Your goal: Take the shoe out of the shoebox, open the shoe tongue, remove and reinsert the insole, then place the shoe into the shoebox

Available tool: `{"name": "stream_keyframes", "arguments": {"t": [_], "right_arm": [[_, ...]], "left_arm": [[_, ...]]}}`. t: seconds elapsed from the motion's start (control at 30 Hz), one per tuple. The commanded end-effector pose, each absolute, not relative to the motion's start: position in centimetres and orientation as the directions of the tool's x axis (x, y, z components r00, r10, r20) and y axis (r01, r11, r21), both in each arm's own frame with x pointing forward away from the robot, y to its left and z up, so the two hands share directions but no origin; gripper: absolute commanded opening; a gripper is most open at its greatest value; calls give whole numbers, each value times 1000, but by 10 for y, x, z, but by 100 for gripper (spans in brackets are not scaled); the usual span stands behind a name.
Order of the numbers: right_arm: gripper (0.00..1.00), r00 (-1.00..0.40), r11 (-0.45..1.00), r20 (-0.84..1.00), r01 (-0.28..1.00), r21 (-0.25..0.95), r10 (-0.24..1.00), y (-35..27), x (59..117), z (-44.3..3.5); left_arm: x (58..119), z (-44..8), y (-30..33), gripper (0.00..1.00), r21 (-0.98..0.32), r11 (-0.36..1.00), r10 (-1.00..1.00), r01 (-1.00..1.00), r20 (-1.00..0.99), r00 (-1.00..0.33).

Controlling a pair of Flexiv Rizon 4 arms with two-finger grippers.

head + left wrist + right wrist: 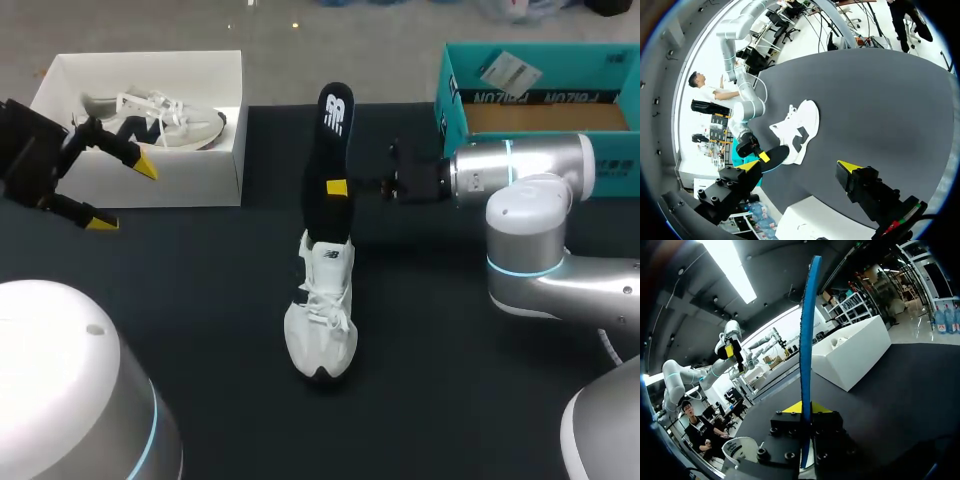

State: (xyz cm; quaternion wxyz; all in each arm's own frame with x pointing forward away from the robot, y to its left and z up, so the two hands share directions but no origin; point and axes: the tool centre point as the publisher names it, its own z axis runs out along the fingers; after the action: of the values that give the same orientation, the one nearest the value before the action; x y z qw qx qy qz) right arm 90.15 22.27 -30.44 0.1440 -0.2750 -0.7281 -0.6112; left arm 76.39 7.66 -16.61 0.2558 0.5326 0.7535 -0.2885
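Observation:
A white shoe [320, 318] [799, 128] lies on the black table, toe toward the front edge. A black insole [333, 150] [776, 155] with a blue underside [807, 350] rises from its heel opening. My right gripper [338, 187] [801, 408] is shut on the insole's edge, about halfway along it. My left gripper [122, 193] [800, 167] hangs open and empty at the left, just in front of the white shoebox [215, 165] [855, 355]. A second white shoe [160, 120] lies inside that box.
A teal cardboard box [455, 110] stands at the back right, behind my right arm [520, 170]. The shoebox's white corner [810, 220] shows under my left gripper. Black tabletop [200, 300] stretches around the shoe.

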Motion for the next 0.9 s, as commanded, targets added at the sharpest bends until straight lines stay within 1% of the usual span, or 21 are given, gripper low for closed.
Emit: {"name": "stream_keyframes", "arguments": {"t": [0.03, 0.37, 0.5, 0.7, 0.73, 0.77, 0.8, 0.9], "right_arm": [[0, -798, 103, 556, 589, 802, 234, 224, 892, -312], [0, -771, 94, 590, 623, 776, 241, 223, 868, -334], [0, -764, 116, 594, 633, 765, 251, 226, 860, -343], [0, -761, 119, 592, 635, 763, 266, 223, 860, -345], [28, -761, 115, 590, 634, 765, 270, 222, 862, -343], [28, -765, 107, 585, 628, 771, 270, 222, 864, -339], [100, -768, 108, 580, 623, 775, 272, 223, 867, -335], [100, -787, 109, 556, 598, 794, 267, 225, 876, -323]], "left_arm": [[764, -166, 76, 100, -162, 268, 658, 950, -690, -303], [764, -166, 76, 100, -162, 268, 658, 950, -690, -303], [764, -166, 76, 100, -162, 268, 658, 950, -690, -303], [764, -166, 76, 100, -162, 268, 658, 950, -690, -303], [764, -166, 76, 100, -162, 268, 658, 950, -690, -303], [764, -166, 76, 100, -162, 268, 658, 950, -690, -303], [764, -166, 76, 100, -162, 268, 658, 950, -690, -303], [764, -166, 76, 100, -162, 268, 658, 950, -690, -303]]}}
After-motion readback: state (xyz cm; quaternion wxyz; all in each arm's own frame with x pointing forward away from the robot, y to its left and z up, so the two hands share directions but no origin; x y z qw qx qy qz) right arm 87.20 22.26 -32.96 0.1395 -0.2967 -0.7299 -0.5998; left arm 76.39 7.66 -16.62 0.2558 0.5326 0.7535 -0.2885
